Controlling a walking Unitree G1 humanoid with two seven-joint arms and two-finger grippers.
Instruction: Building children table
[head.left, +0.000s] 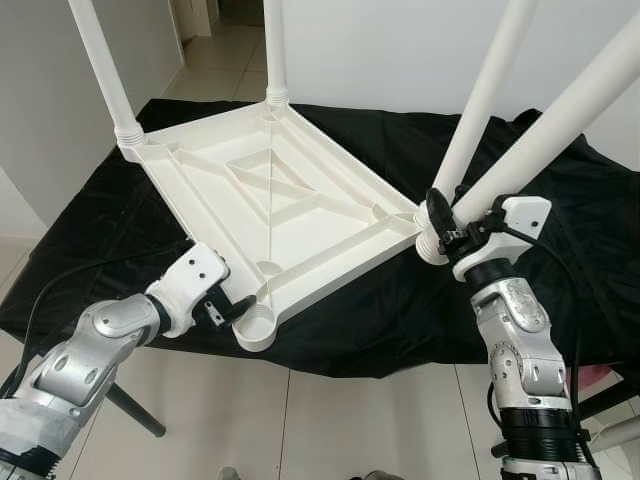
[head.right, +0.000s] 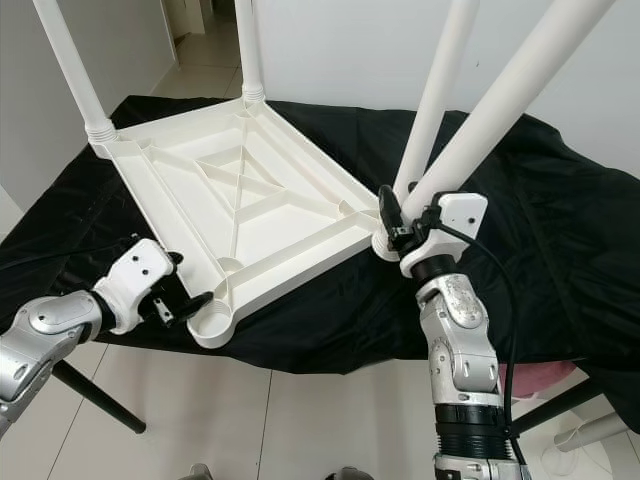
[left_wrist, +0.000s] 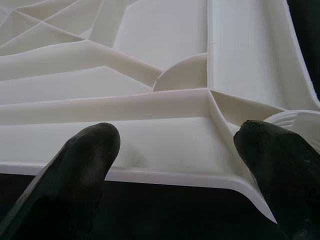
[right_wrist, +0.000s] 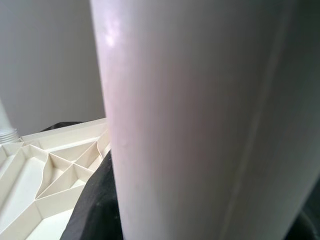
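A white plastic tabletop (head.left: 290, 200) lies upside down on a black cloth (head.left: 600, 230). Legs stand in its far left corner (head.left: 105, 70), its far corner (head.left: 275, 50) and its right corner (head.left: 485, 100). The near corner socket (head.left: 255, 325) holds nothing. My left gripper (head.left: 232, 308) is open at the rim beside that socket; in the left wrist view its fingertips (left_wrist: 85, 155) stand wide apart in front of the rim. My right gripper (head.left: 447, 228) is shut on a loose white leg (head.left: 560, 120), low down near the right corner; that leg (right_wrist: 200, 125) looms close in the right wrist view.
The cloth-covered surface ends just in front of me, with tiled floor below. A black stand leg (head.left: 135, 410) slants under the near left edge. Cables trail from both arms. A white wall rises behind the table.
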